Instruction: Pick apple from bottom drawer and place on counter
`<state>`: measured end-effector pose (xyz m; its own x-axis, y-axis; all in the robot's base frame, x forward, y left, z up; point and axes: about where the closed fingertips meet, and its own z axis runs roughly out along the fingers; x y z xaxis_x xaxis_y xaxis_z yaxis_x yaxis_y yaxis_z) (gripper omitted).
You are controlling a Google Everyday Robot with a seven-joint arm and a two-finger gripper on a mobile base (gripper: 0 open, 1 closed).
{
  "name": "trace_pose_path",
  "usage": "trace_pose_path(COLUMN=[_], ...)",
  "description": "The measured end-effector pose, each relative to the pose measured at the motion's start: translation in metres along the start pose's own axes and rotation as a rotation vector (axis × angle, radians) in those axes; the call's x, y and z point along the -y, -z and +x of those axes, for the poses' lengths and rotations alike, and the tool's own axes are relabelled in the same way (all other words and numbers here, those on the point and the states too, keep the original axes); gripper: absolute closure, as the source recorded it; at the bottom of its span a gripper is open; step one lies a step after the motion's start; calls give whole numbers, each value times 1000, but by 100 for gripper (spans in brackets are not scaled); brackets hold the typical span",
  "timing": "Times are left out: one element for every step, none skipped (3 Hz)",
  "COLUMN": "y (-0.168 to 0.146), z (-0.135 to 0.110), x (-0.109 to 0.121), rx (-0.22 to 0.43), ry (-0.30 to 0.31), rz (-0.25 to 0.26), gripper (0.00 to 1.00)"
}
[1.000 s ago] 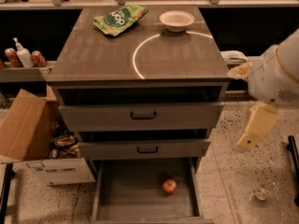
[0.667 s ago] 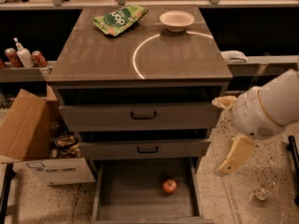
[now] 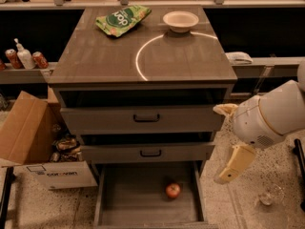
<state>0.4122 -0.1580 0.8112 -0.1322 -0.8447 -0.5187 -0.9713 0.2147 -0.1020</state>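
Observation:
A small red apple [image 3: 173, 190] lies on the flat grey floor of the bottom drawer [image 3: 128, 199], which is pulled fully out at the foot of the cabinet. The apple sits right of the drawer's middle, free of any contact. The grey-brown counter [image 3: 100, 56] with its white arc tops the cabinet. My white arm comes in from the right edge, and its pale gripper [image 3: 234, 164] hangs outside the cabinet, just right of the drawer's right wall and above the apple's level.
A green snack bag [image 3: 122, 18] and a white bowl [image 3: 180, 20] rest at the back of the counter. Two upper drawers [image 3: 143, 118] stand partly open. A cardboard box [image 3: 33, 142] sits on the floor at left, and a clear glass [image 3: 270, 194] lies at right.
My arm has swung left and down from the right edge, bringing the gripper closer to the cabinet and the bottom drawer. The apple has not moved.

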Motion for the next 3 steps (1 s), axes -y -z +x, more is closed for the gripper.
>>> trace_pose_path(y=[-11, -52, -123], z=[14, 51, 99], x=[2, 1, 0], rx=[7, 43, 119], ry=[-19, -59, -130], rz=[21, 29, 5], gripper=[0, 0, 0])
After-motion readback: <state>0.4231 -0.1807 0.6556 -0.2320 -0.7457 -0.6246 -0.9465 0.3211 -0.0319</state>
